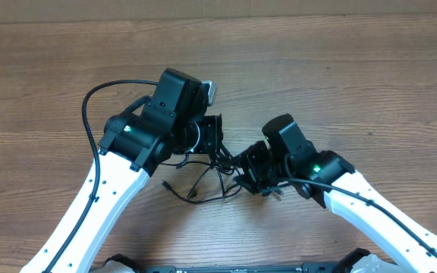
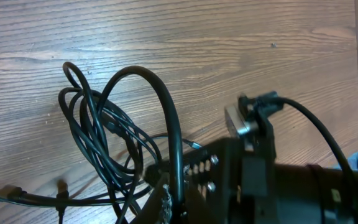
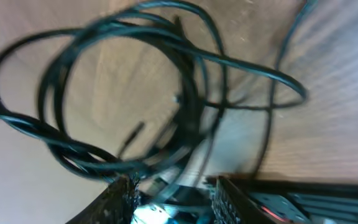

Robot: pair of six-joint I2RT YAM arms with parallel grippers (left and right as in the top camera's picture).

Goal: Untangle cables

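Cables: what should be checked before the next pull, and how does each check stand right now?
1. Left fingers shut on cables: ok.
2. Right fingers gripping: cannot tell; apart, cables in the gap, picture blurred.
3. Cables untangled: not ok; loops cross.
4. Plug ends free of loops: cannot tell.
5. Cables held above the table, none over an edge: ok.

This looks like a robotics lab bench: a bare wood-grain table (image 1: 370,61) fills every view. At the table's near edge, a white left arm (image 1: 89,205) and right arm (image 1: 385,216) rise from a black mount (image 1: 241,268).
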